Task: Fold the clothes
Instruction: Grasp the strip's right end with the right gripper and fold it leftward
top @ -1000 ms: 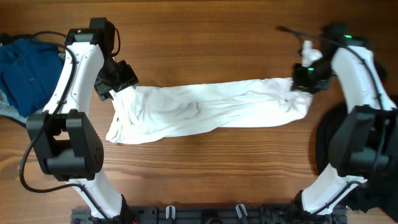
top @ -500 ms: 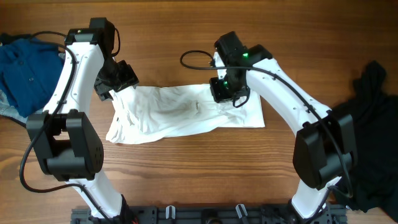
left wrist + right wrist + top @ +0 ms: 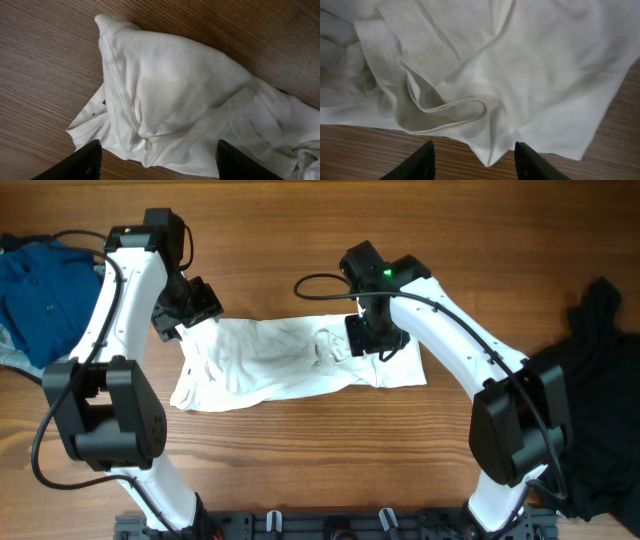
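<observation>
White T-shirt (image 3: 290,365) lies mid-worktop (image 3: 300,240), its right end doubled over toward the centre. Step in hand: the crosswise fold. My right end effector (image 3: 475,150) hovers released over the folded edge. My left end effector (image 3: 159,150) is spread wide over the left end, gripping nothing. Next, I judge: regrasp an edge and fold again.
</observation>
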{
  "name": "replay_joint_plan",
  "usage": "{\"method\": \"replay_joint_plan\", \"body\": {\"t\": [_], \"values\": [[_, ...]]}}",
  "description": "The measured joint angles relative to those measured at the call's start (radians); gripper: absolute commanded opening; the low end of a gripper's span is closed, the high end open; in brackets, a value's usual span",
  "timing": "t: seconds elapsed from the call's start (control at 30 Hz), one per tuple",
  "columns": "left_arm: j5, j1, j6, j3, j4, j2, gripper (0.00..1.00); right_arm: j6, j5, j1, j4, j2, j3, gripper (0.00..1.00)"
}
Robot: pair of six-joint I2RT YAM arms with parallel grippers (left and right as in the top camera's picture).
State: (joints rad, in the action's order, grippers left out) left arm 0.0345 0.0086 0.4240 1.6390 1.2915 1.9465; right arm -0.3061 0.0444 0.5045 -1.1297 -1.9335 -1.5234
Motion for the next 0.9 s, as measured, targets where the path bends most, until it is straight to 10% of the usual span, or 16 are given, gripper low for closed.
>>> {"method": "replay_joint_plan", "body": {"t": [0.1,0.17,0.3,0.4,0.9], "values": [[0.000,0.000,0.000,0.000,0.001,0.000,0.73,0.004,0.027,0.000,0.089,0.000,0.087,0.51],[0.000,0.000,0.000,0.000,0.000,0.000,0.73,0.009,0.064,0.000,0.149,0.000,0.136,0.17],[0.000,0.000,0.000,0.000,0.000,0.000,0.73,0.146,0.275,0.003,0.212,0.000,0.163,0.17],[0.000,0.000,0.000,0.000,0.000,0.000,0.73,0.280,0.439,0.027,0.182,0.000,0.163,0.50],[0.000,0.000,0.000,0.000,0.000,0.000,0.73,0.137,0.111,0.027,0.367,-0.021,0.053,0.64]]}}
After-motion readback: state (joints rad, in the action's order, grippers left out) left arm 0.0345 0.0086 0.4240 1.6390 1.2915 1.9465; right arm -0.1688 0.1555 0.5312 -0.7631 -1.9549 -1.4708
